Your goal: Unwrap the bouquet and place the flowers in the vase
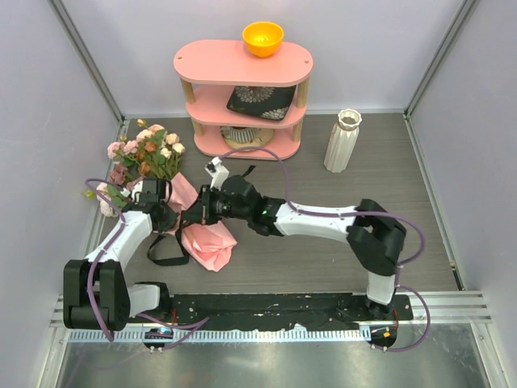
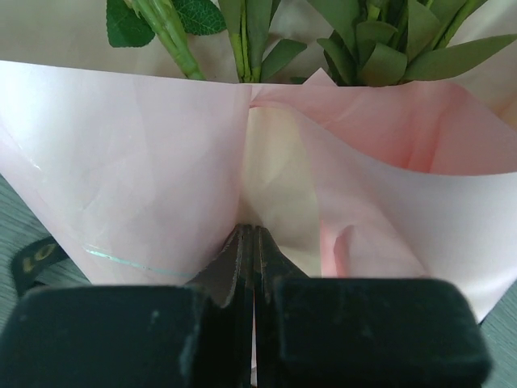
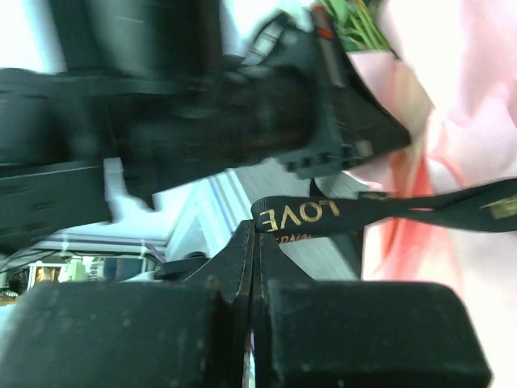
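The bouquet (image 1: 149, 153) lies at the left of the table, its roses pointing to the back and its salmon-pink wrapping paper (image 1: 208, 241) spread toward the front. In the left wrist view green stems (image 2: 246, 36) rise out of the wrapping paper (image 2: 161, 162), and my left gripper (image 2: 249, 233) is shut on a fold of that paper. My right gripper (image 3: 257, 230) is shut on the end of the black ribbon (image 3: 388, 208), printed LOVE in gold, which runs slack to the right. The left gripper is at the bouquet's waist (image 1: 182, 214), the right one well above it. The white ribbed vase (image 1: 342, 141) stands upright at the back right.
A pink three-tier shelf (image 1: 242, 65) stands at the back centre with an orange bowl (image 1: 263, 38) on top and a dark patterned dish (image 1: 260, 101) on its middle tier. A loop of black ribbon (image 1: 166, 252) lies on the table near the left arm. White walls close in both sides.
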Controlling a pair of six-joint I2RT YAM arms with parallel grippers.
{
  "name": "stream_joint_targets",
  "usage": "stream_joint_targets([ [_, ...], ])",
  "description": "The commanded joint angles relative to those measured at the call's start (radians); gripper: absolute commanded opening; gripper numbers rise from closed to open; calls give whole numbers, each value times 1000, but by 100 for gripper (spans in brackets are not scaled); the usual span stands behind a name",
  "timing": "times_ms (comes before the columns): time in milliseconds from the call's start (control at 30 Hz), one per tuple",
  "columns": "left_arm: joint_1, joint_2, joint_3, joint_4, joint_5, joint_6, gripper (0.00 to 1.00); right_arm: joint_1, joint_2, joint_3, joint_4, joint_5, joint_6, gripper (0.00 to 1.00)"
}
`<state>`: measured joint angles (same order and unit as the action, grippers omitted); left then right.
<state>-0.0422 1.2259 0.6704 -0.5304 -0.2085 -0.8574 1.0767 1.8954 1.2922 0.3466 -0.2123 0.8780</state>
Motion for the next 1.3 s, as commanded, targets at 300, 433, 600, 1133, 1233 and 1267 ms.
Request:
stream_joint_targets([
  [300,19,1,-12,23,-8,-2,0,17,-505,82,-285,252,-347,1],
  [433,21,-2,-14,27,-3,1,0,17,-663,116,-454,526,-541,1],
  [600,19,0,-12,30,4,0,0,12,-852,84,-509,1219,-816,1],
  [1133,21,-20,-12,30,11,6,0,-391,-805,55,-822,1038,-600,1],
  [1233,21,-31,-15,36,15,4,0,-391,-854,-5,-756,718,-521,1],
  [1267,21,-34,-14,35,15,6,0,-391,-866,-83,-667,512,-490,1],
])
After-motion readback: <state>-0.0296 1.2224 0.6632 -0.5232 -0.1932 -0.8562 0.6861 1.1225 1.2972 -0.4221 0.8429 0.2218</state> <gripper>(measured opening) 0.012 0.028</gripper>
